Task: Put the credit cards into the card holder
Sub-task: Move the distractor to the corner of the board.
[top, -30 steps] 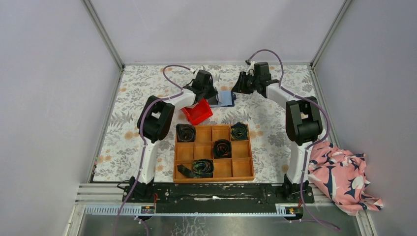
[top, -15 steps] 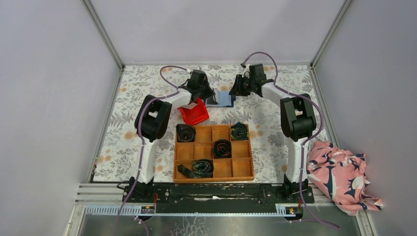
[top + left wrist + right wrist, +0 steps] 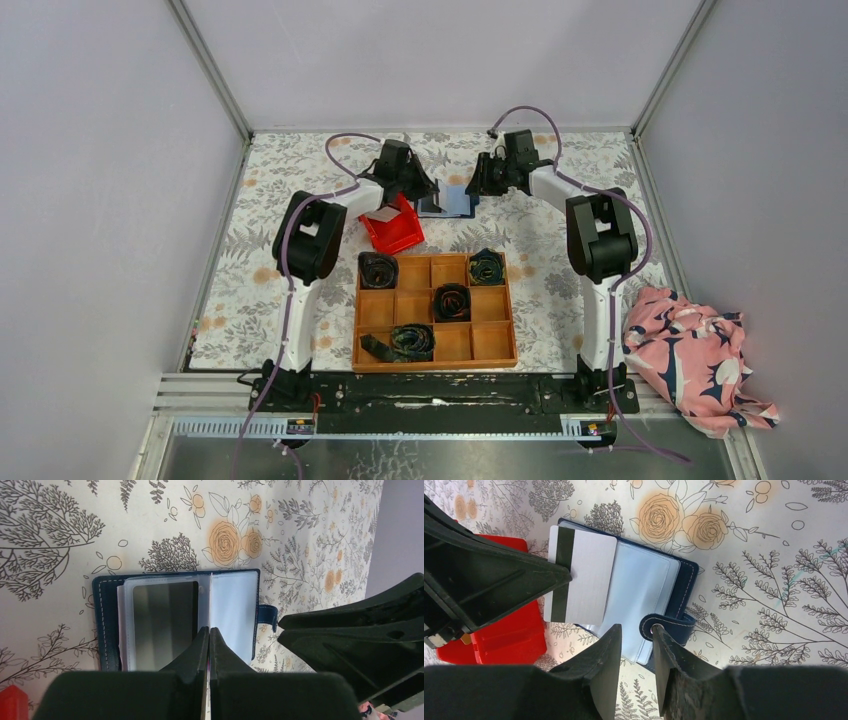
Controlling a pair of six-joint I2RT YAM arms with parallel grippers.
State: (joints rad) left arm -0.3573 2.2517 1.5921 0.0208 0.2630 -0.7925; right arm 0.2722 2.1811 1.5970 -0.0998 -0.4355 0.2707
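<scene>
Floral tablecloth (image 3: 560,250), grey branches and orange roses, set between pale walls.

1. Left pincer (image 3: 210,630): fingers pressed together, pinching a white card (image 3: 583,580) by one edge. The card has a black stripe. From the right wrist it shows flat, over the 9 o'clock leaf of the card holder. From the left wrist it shows edge-on, as a thin pale line. Contact with the leaf: cannot tell.

2. Right pincer (image 3: 636,632): fingers part spread, tips over the holder's 6 o'clock edge in its own view. One tip touches the snap tab (image 3: 671,622), and clear sleeve shows between the fingers. Whether it bears down on the holder: cannot tell.

3. Card holder (image 3: 686,580): navy, lying open on the cloth, clear sleeves upward. From above it is between the two pincers, at 12 o'clock of the wooden tray (image 3: 435,366).

4. Red bin (image 3: 509,637): just beside the holder, at its 8 o'clock.

5. Tray contents: dark rolled bundles (image 3: 452,301) in several compartments.

6. Pink patterned cloth (image 3: 700,360): at 4 o'clock, beyond the table edge.

Obscured: the card covers most of the leaf beneath it. The left pincer's body cuts off part of the bin. In the left wrist view its own fingers hide the holder's near edge, and a dark rectangle shows behind one sleeve, card or shadow undetermined.
</scene>
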